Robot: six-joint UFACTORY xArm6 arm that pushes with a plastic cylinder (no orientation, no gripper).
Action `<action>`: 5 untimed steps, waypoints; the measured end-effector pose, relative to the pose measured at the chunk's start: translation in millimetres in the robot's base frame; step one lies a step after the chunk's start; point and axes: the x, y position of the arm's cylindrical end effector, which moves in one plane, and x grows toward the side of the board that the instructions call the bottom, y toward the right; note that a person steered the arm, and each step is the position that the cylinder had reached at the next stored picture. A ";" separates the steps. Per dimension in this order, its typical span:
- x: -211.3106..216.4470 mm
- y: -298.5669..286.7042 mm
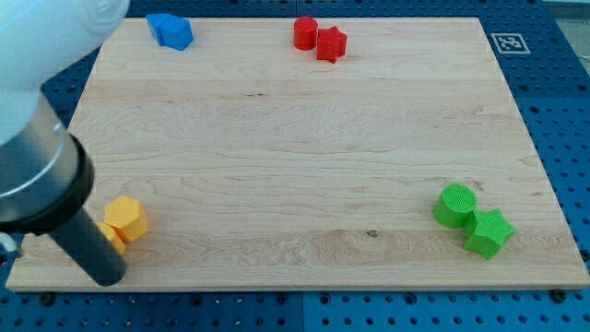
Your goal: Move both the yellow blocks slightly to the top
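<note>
Two yellow blocks sit at the view's bottom left of the wooden board (295,157). The yellow hexagonal block (126,218) is in full sight. The second yellow block (113,239) lies just below and left of it, touching it, partly hidden by my rod, so its shape is unclear. My tip (107,274) rests on the board just below the yellow pair, close against the hidden block. The rod rises to the view's upper left into the large arm body.
Two blue blocks (171,30) touch at the top left. A red cylinder (305,31) and red star (331,43) touch at the top middle. A green cylinder (455,205) and green star (488,232) touch at the bottom right. The board's bottom edge runs just below my tip.
</note>
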 end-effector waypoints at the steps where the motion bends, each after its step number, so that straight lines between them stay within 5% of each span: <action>1: -0.1 -20.1; 5: -14.2 -17.8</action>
